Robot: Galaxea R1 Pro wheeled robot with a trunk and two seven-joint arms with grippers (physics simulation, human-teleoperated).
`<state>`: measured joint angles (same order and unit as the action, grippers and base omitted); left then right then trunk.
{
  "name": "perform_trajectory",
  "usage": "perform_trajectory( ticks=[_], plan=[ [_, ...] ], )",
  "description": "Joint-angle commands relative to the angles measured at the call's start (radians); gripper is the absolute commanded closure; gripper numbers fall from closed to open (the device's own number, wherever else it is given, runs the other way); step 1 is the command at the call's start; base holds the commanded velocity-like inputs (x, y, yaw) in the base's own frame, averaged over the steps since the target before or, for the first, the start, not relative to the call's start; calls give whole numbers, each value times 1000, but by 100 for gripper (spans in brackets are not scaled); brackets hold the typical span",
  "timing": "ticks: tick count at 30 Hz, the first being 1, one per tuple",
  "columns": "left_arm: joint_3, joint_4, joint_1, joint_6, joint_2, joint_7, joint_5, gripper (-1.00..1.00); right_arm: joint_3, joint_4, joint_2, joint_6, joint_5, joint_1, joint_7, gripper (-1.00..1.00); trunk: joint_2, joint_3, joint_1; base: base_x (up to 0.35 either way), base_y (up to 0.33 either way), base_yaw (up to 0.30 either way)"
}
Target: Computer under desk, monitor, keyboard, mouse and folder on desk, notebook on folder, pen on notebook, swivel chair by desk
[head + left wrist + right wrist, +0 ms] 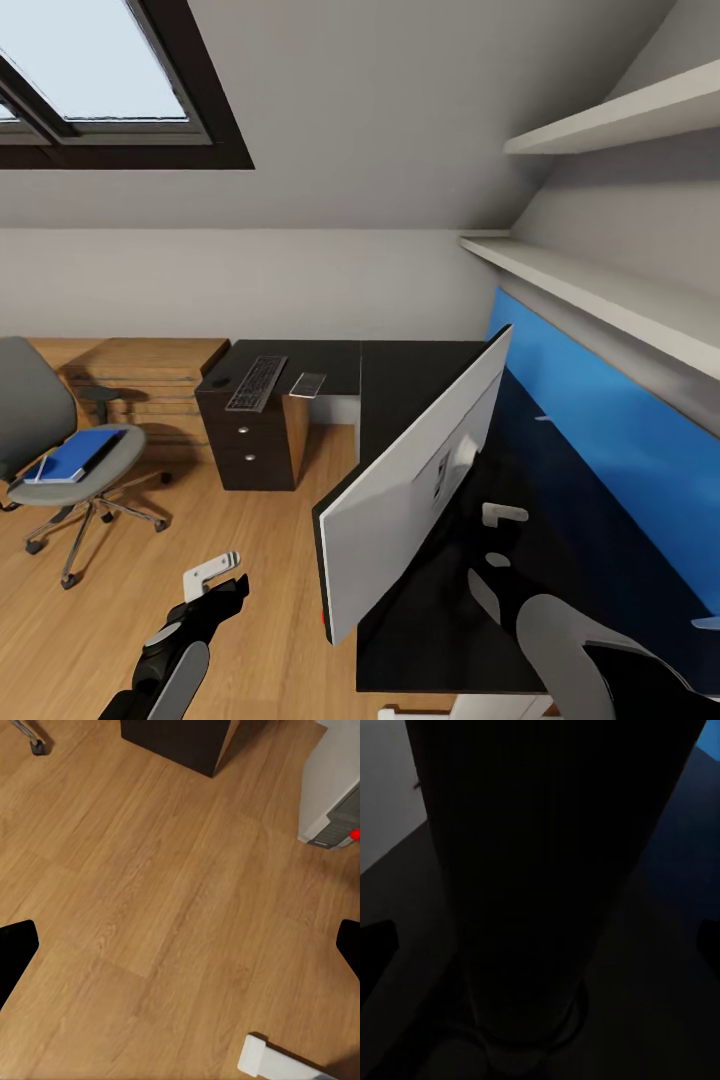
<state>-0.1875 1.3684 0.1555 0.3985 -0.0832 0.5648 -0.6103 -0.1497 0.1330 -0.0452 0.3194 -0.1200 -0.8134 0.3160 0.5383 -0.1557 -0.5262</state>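
The right gripper [497,540] reaches over the desk [420,375] just behind the monitor [410,480]; in the right wrist view its dark fingertips [376,945] sit wide apart at either side of the monitor's black stand [521,907], spread and gripping nothing. The left gripper [215,578] hangs over the light wood floor [270,560] beside the desk, its fingers [15,949] likewise parted and empty, with the grey computer [330,795] and its red light seen on the floor in the left wrist view. The monitor stands on the black desk, white back toward the camera, angled across the near wing in front of the blue back panel [610,410]. Farther along, the keyboard [257,382] lies on the far wing above the black drawer unit [245,440]. Well apart, to the left, the swivel chair [60,450] carries the blue folder [80,453] on its seat.
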Motion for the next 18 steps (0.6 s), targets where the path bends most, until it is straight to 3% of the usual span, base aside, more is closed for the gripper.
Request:
perform_trajectory(
  ticks=[1, 11, 18],
  plan=[
    [-3, 1, 1, 1, -1, 9, -8, -100, -8, -1, 0, 3, -10, -1, 3, -100, 2, -2, 0, 2, 0, 0],
    [-3, 2, 1, -1, -1, 9, -8, -100, -8, -1, 0, 3, -10, -1, 3, -100, 2, -2, 0, 136, 17, 0],
    [-3, 1, 1, -1, -1, 9, -9, -100, -8, -1, 1, 3, -10, -1, 3, -100, 2, -2, 0, 23, 2, 0]
  ],
)
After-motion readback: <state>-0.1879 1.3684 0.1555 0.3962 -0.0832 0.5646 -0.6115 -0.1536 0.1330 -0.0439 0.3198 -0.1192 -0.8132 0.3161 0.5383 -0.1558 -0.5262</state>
